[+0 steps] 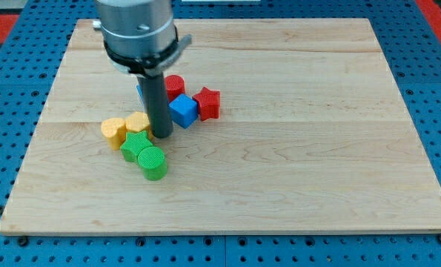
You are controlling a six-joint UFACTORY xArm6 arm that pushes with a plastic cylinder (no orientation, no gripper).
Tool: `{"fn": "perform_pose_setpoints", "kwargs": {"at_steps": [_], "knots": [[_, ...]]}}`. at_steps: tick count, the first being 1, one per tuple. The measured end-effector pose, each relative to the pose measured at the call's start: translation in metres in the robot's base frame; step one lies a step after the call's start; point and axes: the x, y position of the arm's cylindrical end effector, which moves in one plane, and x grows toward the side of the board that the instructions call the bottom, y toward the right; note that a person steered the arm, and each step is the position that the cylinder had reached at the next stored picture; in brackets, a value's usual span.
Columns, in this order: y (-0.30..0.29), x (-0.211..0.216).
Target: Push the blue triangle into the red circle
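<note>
Your dark rod's tip (162, 134) down on the pale wooden board (294, 170), no jaws to report, blue triangle block (141, 92) mostly hidden behind the rod, red round block (175, 85) just beyond, blue cube (183, 110) right of it.

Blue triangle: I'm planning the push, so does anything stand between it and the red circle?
Cannot tell fully. A blue sliver, perhaps the triangle, shows left of the rod; the red circle shows right of it, and the rod hides the gap. My tip sits lower, between a yellow block and a blue cube.
</note>
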Motion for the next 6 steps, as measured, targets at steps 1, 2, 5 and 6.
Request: {"fn": "perform_pose_setpoints", "kwargs": {"at_steps": [1,2,5,6], "knots": [[-0.028,-0.022],[-0.042,-0.034],[-0.061,-0.071],[-0.034,-0.068]]}}
